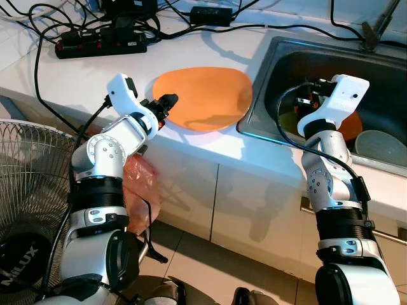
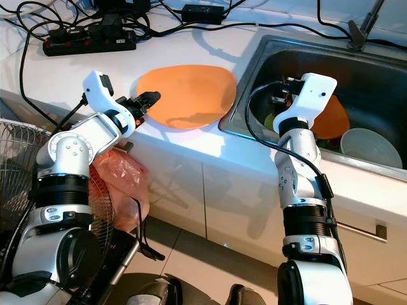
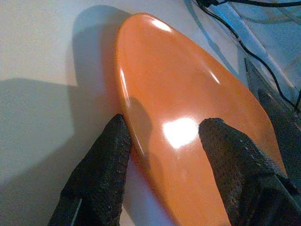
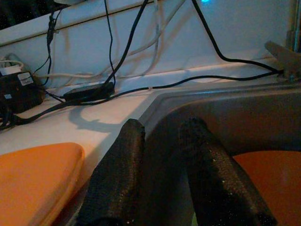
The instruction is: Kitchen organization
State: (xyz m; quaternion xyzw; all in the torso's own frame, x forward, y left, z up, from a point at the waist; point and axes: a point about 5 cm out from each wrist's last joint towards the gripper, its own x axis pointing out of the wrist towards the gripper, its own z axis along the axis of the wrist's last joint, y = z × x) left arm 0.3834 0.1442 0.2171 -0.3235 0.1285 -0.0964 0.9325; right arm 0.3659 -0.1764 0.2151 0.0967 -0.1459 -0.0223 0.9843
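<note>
Where cables (image 1: 95, 35) crowd — orange plate (image 1: 202, 98)

left claw (image 3: 162, 155) parted, right claw (image 4: 162, 165) slightly parted

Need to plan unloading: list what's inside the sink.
In the sink: an orange plate, a pale bowl, something green, and the right gripper above them. The arm covers whatever else lies under it.

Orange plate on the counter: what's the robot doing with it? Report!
Left gripper open, fingers straddling the rim of the flat orange plate on the white counter. Right gripper open, over the steel sink. Nothing blocking.
</note>
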